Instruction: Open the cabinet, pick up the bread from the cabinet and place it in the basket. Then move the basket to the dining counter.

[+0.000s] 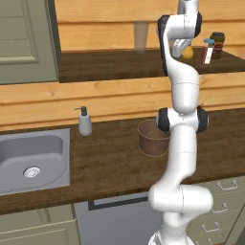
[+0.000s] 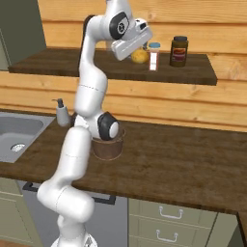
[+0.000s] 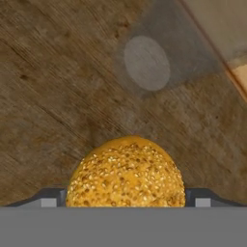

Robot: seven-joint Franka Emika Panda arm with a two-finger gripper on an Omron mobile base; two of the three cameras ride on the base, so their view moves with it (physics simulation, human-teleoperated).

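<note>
Gripper [image 3: 125,201] up at open cabinet [image 1: 28,43] shelf, fingers [image 3: 48,198] either side of bread [image 3: 126,173]; can't tell if pinching; basket [image 2: 107,146] on worktop below

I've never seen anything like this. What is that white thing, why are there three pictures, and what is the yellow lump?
The white thing is a robot arm in a simulated kitchen. Two pictures come from cameras on its base, behind it to the left and right. The third comes from a camera on its hand.

The arm reaches up into an open wall cabinet, where its gripper is at the bread, a seeded yellow-orange bun sitting between the finger tips in the hand view. Whether it is squeezed yet, I cannot tell. Jars stand beside it on the shelf.

Below, on the worktop, are a brown basket, a soap dispenser and a steel sink.
</note>
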